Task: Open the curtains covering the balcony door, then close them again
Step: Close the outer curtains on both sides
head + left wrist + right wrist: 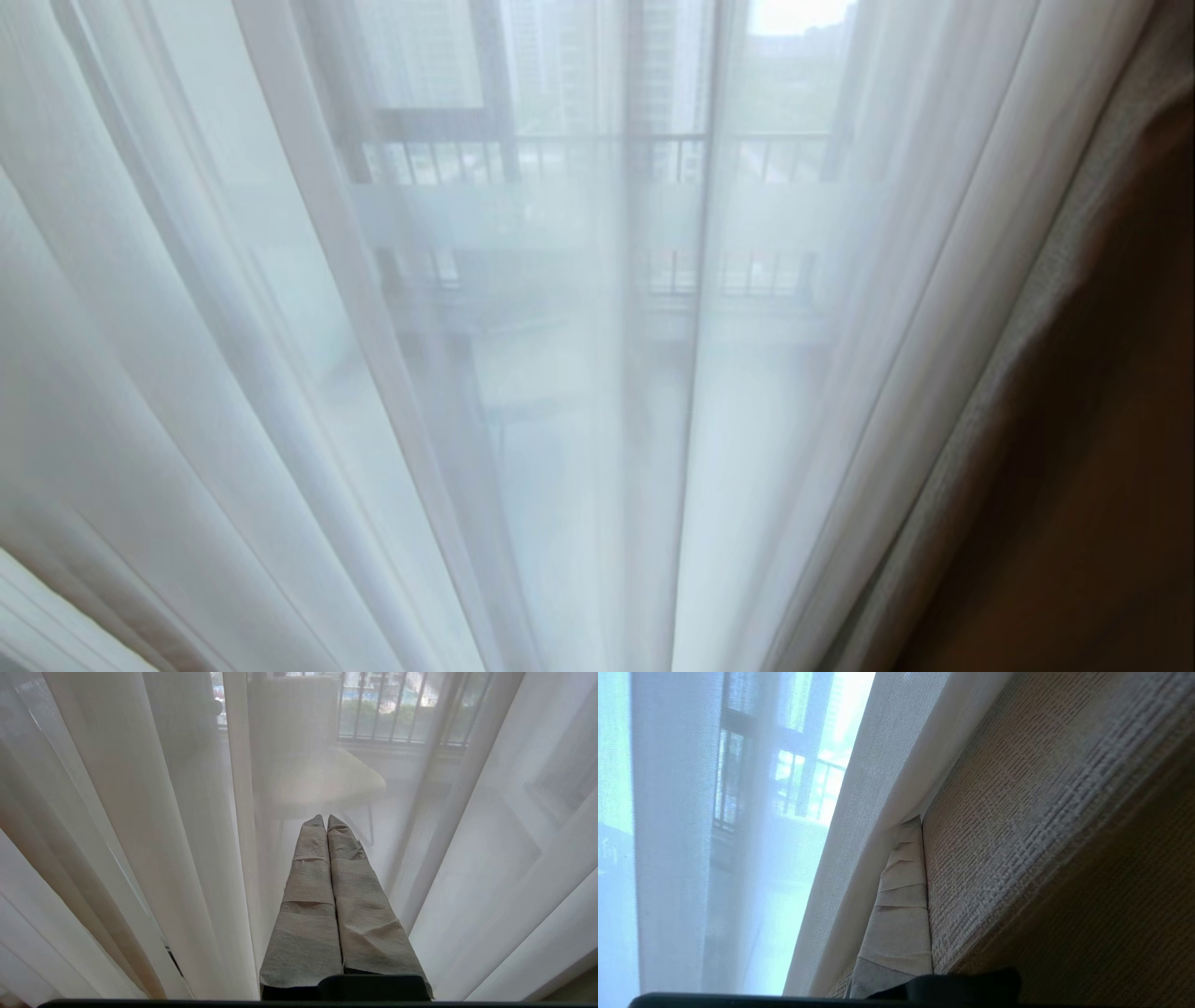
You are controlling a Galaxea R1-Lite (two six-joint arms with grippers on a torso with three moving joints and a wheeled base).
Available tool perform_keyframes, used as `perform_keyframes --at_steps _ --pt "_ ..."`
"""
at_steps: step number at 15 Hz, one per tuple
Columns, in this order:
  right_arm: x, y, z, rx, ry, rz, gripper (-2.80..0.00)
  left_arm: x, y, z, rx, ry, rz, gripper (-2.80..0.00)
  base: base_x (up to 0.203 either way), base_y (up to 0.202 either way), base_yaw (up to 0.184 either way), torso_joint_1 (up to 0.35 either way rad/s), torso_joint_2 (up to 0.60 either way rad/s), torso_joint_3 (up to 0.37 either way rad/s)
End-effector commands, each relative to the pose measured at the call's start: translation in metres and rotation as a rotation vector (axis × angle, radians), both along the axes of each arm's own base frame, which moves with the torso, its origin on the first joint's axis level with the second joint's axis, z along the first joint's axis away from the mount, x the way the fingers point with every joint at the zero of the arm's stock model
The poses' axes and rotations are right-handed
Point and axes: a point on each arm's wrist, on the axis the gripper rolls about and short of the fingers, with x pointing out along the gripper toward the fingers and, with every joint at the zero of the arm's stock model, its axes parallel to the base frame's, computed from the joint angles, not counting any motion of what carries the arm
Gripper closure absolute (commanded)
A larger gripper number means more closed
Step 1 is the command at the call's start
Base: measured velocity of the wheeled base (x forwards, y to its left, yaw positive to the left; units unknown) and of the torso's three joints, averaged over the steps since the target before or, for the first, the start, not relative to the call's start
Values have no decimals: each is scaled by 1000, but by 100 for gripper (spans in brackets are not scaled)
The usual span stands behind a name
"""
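the thin translucent white sheer curtains (523, 392) hang drawn across almost the whole head view, fanning from about 6 o'clock up to the top edge, and the thick beige-grey woven drape (1055, 308) runs along the 3 to 5 o'clock side. through the sheer, blurred, show the dark frame of the glass balcony door (490, 121), a pale frosted band across it, and black railing bars (597, 154) beyond. so the door is covered by the sheer, and with the thick drape already open at the side, the closing step looks barely begun.

neither arm shows in the head view. the left wrist view shows the left gripper (326, 820), its tape-wrapped fingers (310, 872) pressed together on nothing, pointing at the sheer without clearly touching it; it looks parked. only this view reveals a pale chair (322, 781) on the balcony behind the cloth.

only the right wrist view shows the right gripper (915, 826). one wrapped finger (901, 914) is visible, its tip wedged in the seam where the sheer's hem meets the woven drape; the other lies behind the drape. the gripper is closed, probably pinching the drape's edge, though the hidden side keeps that uncertain. that placement makes sense: gripping an edge lets the arm drag the cloth sideways along its rail.
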Motion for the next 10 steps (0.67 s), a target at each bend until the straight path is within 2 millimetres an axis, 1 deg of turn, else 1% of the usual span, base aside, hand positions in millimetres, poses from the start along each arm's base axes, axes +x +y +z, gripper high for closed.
perform_keyframes --at_steps 1,5,10 --pt "13 17 -10 -35 40 41 0 0 0 0 -1 -1 1 0 0 0 0 0 0 0" --pt "23 43 -18 -50 47 58 0 0 0 0 -1 -1 1 0 0 0 0 0 0 0" --pt "28 75 -28 -86 45 128 0 0 0 0 -1 -1 1 0 0 0 0 0 0 0"
